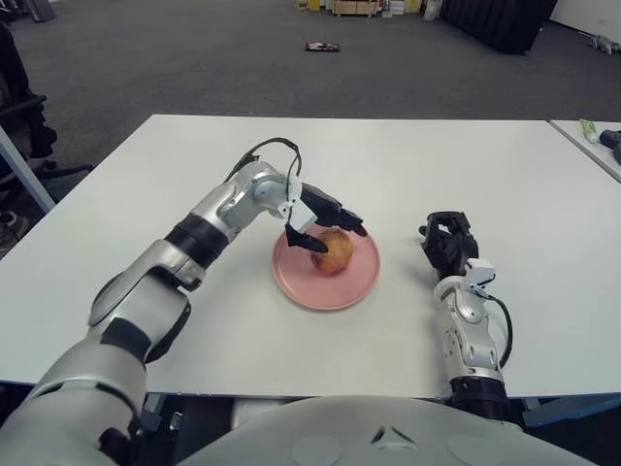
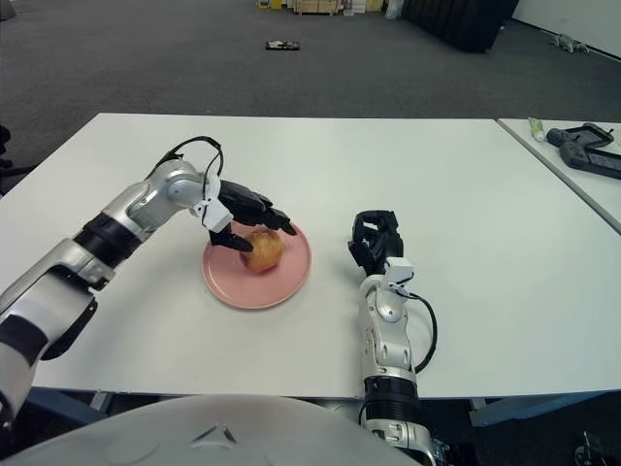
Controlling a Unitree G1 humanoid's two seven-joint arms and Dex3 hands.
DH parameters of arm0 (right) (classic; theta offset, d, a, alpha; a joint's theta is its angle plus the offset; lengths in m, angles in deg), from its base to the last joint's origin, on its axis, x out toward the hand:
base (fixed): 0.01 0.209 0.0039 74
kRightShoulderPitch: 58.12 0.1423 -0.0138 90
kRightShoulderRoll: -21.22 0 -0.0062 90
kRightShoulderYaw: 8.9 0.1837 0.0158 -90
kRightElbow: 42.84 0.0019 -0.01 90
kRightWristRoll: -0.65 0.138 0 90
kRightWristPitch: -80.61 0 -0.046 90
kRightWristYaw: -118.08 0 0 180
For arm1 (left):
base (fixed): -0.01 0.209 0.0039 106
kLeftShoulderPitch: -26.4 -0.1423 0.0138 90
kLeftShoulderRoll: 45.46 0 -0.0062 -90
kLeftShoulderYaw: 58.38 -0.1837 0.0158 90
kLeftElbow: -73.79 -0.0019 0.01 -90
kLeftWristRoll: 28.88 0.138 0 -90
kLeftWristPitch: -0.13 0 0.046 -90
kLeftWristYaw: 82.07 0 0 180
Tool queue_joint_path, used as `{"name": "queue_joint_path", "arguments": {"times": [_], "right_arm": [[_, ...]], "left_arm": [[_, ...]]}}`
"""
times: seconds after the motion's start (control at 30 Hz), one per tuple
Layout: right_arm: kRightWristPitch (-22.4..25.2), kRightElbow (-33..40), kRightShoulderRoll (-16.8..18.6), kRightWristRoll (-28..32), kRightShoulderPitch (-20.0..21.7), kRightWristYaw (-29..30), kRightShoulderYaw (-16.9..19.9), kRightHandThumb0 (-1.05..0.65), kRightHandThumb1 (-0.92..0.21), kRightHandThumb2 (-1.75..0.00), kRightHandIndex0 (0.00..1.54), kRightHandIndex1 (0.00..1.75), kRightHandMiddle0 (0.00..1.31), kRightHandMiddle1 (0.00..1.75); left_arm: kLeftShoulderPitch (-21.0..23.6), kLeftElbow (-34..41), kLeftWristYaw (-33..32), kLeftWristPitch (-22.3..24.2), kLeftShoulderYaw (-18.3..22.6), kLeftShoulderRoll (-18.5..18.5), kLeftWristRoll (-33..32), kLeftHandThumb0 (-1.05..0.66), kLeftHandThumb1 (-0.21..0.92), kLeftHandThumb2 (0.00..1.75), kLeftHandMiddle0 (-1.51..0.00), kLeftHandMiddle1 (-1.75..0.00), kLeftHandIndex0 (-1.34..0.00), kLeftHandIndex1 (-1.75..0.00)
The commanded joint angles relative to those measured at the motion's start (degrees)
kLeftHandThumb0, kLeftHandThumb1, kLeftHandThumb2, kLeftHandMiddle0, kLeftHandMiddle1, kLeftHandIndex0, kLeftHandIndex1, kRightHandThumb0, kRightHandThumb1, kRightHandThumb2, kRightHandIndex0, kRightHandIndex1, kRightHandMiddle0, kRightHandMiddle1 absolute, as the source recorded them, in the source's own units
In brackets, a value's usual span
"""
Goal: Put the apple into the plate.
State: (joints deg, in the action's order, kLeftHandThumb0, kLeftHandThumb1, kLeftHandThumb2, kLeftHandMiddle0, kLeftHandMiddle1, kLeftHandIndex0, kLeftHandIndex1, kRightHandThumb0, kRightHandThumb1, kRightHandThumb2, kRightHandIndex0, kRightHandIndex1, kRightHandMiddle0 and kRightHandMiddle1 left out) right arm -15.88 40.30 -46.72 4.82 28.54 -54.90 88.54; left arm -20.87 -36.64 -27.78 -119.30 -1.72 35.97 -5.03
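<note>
Pink plate (image 1: 303, 291) under apple (image 1: 335, 251), left hand (image 1: 323, 217)

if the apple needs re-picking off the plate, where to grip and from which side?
Grip the apple across its round middle, coming from above and the robot's left. It sits on the pink plate, so the low rim blocks nothing from above. The left robot hand shows open right beside it; the right robot hand shows right of the plate.
</note>
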Motion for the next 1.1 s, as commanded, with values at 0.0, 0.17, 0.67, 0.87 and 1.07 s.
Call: {"name": "queue_joint_path", "arguments": {"times": [0.0,0.17,0.67,0.87,1.07], "right_arm": [[-0.44,0.11,-0.04,0.94,1.09,-0.30,0.33,-0.35,-0.86,-0.61,0.36,1.47,0.22,1.75],[-0.55,-0.22,-0.41,0.63,1.18,-0.30,0.33,-0.35,-0.89,-0.58,0.36,1.46,0.21,1.75],[-1.69,-1.80,-0.56,0.35,2.59,0.13,0.36,-0.35,-0.85,-0.63,0.39,1.45,0.23,1.75],[-2.68,-3.07,-1.16,-0.07,4.03,-0.06,0.24,-0.36,-0.83,-0.65,0.41,1.45,0.24,1.75],[-2.50,-4.08,-1.55,-0.54,6.13,0.20,0.24,-0.35,-0.87,-0.60,0.40,1.43,0.22,1.75]], "left_arm": [[-2.00,0.84,-4.39,-2.00,3.17,-2.00,-0.40,-0.94,0.92,1.20,0.00,0.00,0.00,0.00],[-3.81,-1.65,-11.94,-5.85,6.36,-2.85,0.08,-0.93,0.92,1.21,0.00,0.00,0.00,0.00],[-15.13,2.50,-24.88,0.33,21.55,-1.55,-14.03,-0.89,0.92,1.19,-0.01,-0.11,-0.01,-0.14],[-20.10,5.22,-34.51,7.06,26.97,2.21,-13.83,-0.89,0.92,1.21,0.00,-0.27,0.00,-0.30],[-21.21,-0.73,-44.08,5.55,30.47,6.12,-14.09,-0.92,0.92,1.23,0.00,-0.61,0.00,-0.73]]}}
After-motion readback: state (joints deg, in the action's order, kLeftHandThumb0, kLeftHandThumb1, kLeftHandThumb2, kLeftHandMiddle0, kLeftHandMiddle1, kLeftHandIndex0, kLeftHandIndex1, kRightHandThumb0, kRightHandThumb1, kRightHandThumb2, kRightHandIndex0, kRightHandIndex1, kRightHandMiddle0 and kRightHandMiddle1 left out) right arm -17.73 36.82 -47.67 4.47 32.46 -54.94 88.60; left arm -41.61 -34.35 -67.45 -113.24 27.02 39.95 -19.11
